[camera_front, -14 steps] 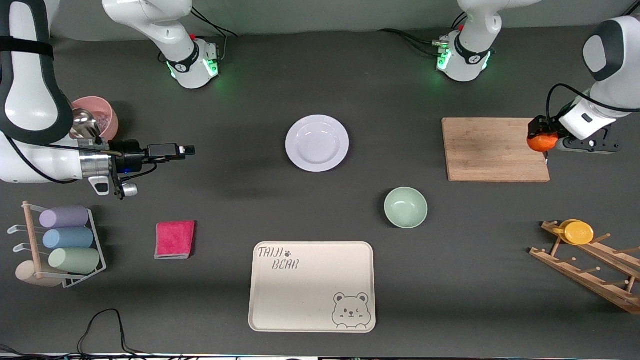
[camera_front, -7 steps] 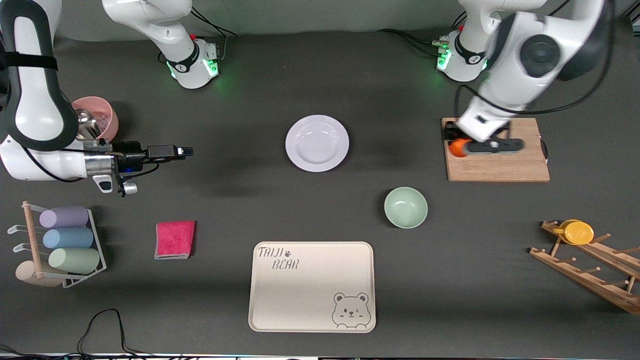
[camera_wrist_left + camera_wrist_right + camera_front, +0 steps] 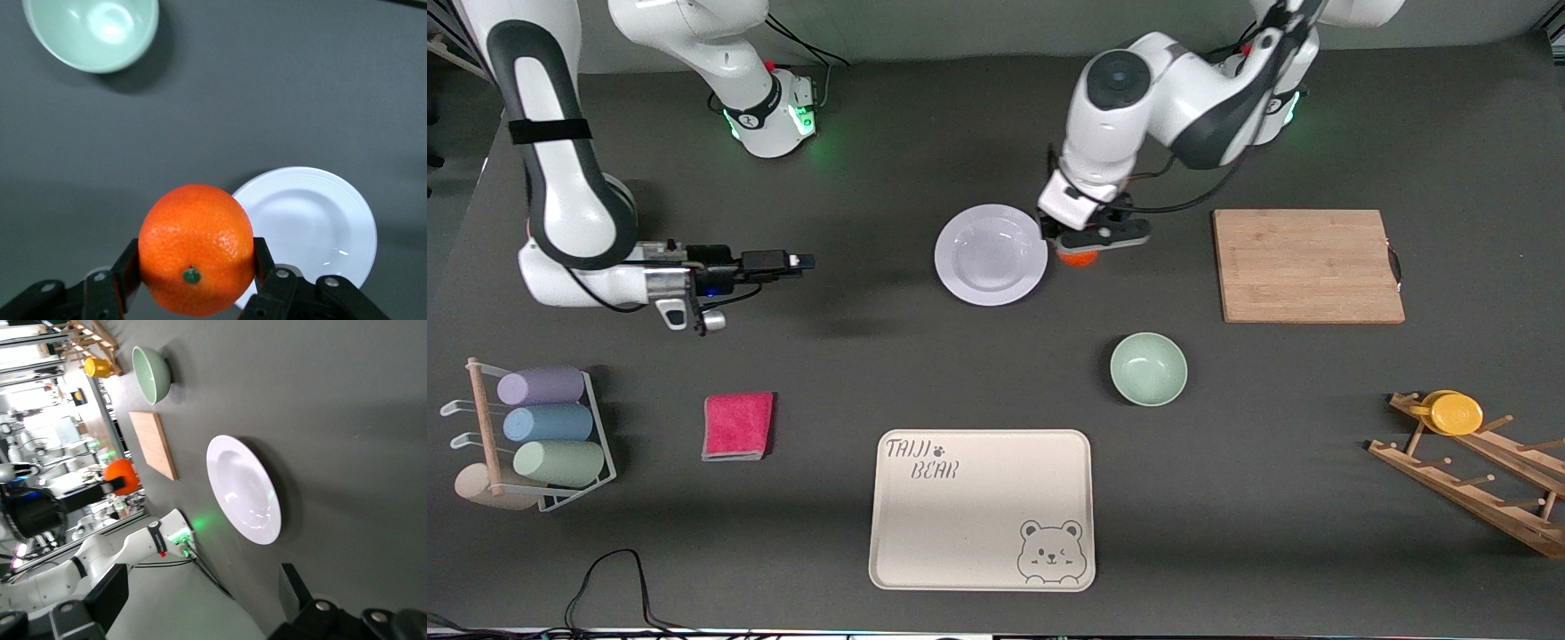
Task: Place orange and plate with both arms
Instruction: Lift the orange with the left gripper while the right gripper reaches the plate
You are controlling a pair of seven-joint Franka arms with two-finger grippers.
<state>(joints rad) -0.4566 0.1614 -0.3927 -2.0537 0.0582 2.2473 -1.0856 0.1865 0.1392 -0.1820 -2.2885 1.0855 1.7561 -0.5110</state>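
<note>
The orange [image 3: 1079,259] is small, round and bright, with a green stem end [image 3: 192,275]. My left gripper [image 3: 1089,242] is shut on it, one finger pressed against each side, and holds it above the dark table just off the plate's rim at the left arm's end. The pale lavender-white plate [image 3: 991,255] lies flat mid-table and also shows in both wrist views: plate [image 3: 313,227], plate [image 3: 243,490]. My right gripper [image 3: 805,261] hangs level over bare table toward the right arm's end, pointing at the plate. Its fingers [image 3: 107,597] stand open with nothing between them.
A pale green bowl [image 3: 1148,369] sits nearer the front camera than the plate. The wooden cutting board [image 3: 1307,265] lies toward the left arm's end. A cream bear tray [image 3: 981,509], a pink cloth [image 3: 737,426], a cup rack [image 3: 534,436] and a wooden rack with a yellow cup [image 3: 1456,413] line the front.
My left arm has carried the orange from the cutting board's outer edge, across the board, to beside the plate. My right gripper has moved a little toward the plate.
</note>
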